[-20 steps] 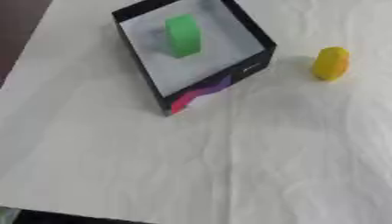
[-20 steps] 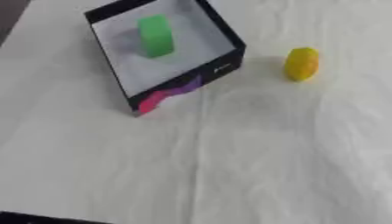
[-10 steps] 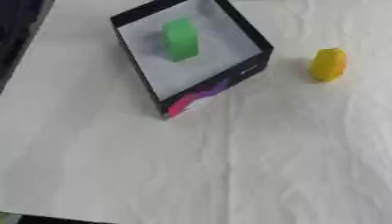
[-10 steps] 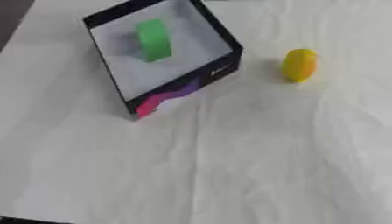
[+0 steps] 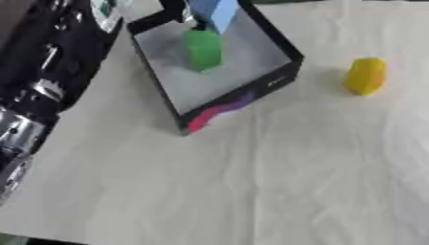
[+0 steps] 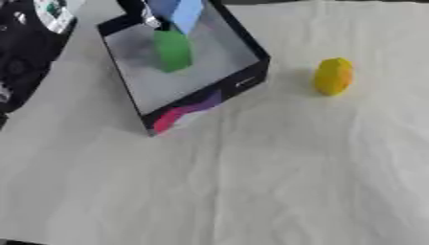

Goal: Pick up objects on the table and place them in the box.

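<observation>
A yellow block [image 5: 365,75] is left on the cloth [image 5: 276,182], right of the box [image 5: 251,95] and apart from it.

The yellow block is compact and many-sided, with no clear long axis. Inside the black box a green block [image 5: 203,49] is seen upright, near the far side of the white floor. A blue block [image 6: 177,11] is seen above the box's far edge, just over the green one; a dark gripper finger is seen at it. Since the earlier frames the left arm [image 5: 42,62] is seen to have entered along the left edge, and the blue block has appeared. The left hand's fingers can be made out only in part, but it is holding the blue block.
</observation>
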Controlling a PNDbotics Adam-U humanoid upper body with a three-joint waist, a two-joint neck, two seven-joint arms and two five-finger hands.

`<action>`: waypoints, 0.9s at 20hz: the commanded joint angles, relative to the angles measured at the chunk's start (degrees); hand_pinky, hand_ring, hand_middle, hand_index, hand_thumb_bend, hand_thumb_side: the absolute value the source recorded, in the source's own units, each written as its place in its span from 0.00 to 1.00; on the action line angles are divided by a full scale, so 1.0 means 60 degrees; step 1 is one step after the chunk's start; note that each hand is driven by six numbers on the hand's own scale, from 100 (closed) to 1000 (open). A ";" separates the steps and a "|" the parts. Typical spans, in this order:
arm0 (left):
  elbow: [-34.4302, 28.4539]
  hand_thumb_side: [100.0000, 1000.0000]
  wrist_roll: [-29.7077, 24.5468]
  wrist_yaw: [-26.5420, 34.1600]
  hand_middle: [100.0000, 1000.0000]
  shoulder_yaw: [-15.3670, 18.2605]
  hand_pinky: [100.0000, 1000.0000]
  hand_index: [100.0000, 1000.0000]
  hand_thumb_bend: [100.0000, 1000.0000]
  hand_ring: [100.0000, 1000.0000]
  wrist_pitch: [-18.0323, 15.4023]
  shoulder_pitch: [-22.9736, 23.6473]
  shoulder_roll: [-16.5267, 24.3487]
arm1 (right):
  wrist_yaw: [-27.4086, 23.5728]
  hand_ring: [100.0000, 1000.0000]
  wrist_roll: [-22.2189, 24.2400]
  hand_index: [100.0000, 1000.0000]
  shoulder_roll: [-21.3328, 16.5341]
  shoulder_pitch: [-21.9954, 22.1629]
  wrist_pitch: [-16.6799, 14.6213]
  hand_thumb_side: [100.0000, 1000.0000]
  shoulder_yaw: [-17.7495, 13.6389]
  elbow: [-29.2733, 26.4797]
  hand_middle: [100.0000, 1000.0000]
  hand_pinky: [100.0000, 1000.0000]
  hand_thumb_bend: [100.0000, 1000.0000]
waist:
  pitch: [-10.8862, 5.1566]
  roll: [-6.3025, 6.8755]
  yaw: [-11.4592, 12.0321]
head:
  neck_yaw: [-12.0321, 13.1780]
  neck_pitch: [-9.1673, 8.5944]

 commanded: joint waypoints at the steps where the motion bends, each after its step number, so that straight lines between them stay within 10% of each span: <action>1: 0.0125 0.00 -0.0092 -0.0313 0.55 -0.0004 0.74 0.63 0.57 0.69 -0.0050 -0.0090 0.0066 | -0.0006 0.81 0.0027 0.83 -0.0331 -0.0024 0.0002 0.38 -0.0080 -0.0173 0.76 0.97 0.00 | -0.0068 0.0100 0.0003 | -0.0036 -0.0106; 5: 0.0244 0.03 0.0019 -0.0779 0.74 0.0043 0.83 0.83 0.85 0.79 0.0007 -0.0015 0.0082 | 0.0020 0.81 0.0026 0.83 -0.0308 0.0000 0.0028 0.38 -0.0069 -0.0173 0.76 0.97 0.00 | -0.0087 0.0085 0.0012 | -0.0038 -0.0092; 8: -0.0040 0.28 0.0413 -0.1037 0.80 0.0182 0.87 0.90 1.00 0.83 0.0152 -0.0065 0.0220 | 0.0027 0.81 0.0030 0.83 -0.0330 0.0034 0.0018 0.38 -0.0062 -0.0173 0.76 0.97 0.00 | -0.0124 0.0081 0.0036 | -0.0071 -0.0054; 13: -0.1296 0.28 0.1403 -0.0736 0.81 0.0631 0.86 0.90 1.00 0.81 0.0703 -0.0126 0.0693 | 0.0112 0.81 -0.0051 0.83 -0.0367 0.0266 0.0009 0.38 -0.0113 -0.0173 0.76 0.97 0.00 | -0.0241 0.0107 0.0180 | -0.0235 0.0066; 18: -0.3091 0.22 0.1850 0.1106 0.76 0.1147 0.81 0.85 0.77 0.74 0.1623 0.0122 0.1561 | 0.0194 0.81 -0.0194 0.83 -0.0415 0.0526 -0.0036 0.37 -0.0188 -0.0173 0.76 0.97 0.00 | -0.0395 0.0107 0.0382 | -0.0497 0.0284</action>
